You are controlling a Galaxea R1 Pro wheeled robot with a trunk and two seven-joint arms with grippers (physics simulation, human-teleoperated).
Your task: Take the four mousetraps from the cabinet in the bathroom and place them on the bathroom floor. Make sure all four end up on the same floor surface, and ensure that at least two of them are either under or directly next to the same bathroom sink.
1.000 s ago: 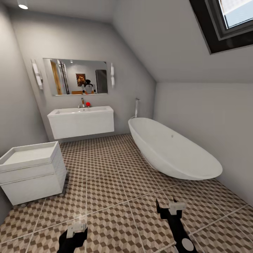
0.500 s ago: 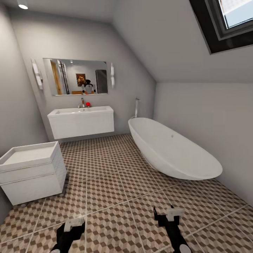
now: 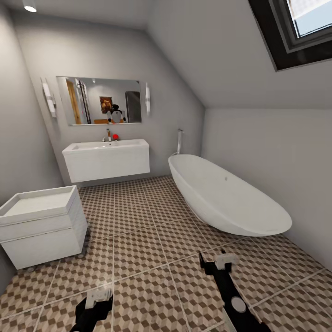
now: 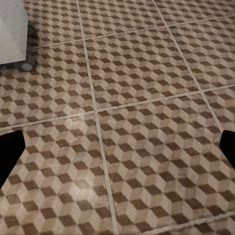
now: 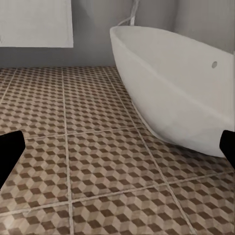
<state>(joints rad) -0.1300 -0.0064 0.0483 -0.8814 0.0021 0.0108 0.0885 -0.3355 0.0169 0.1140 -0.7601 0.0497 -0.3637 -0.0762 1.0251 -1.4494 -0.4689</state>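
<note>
- Low at 7 o'clock of the head view sat the left gripper, over the bathroom floor; the right gripper sat at 5 o'clock, pointed toward the far wall.
- Both grippers were empty. In each wrist view the dark fingertips sat at opposite edges of the frame with tile between them, so both were spread wide, holding nothing.
- No mousetraps and no orange-brown cabinet showed in any view; judged as a travel or search step, nothing yet fetched.
- To do it well: probably turn the base away from this wall to find the cabinet, arms kept tucked low, jaws left apart for the first pick.
- The sink hung on the far wall at 9 o'clock, with open tile beneath it; that looked a good drop spot for at least two traps.
- A mirror hung above the sink, with a tap and a small red item on its rim.
- The bathtub ran from 3 to 4 o'clock, near the right arm; swing risk on a turn.
- The white drawer unit on casters stood at 9 o'clock, near the left arm; not the target cabinet.
- The skylight was at 2 o'clock in the sloped ceiling.
</note>
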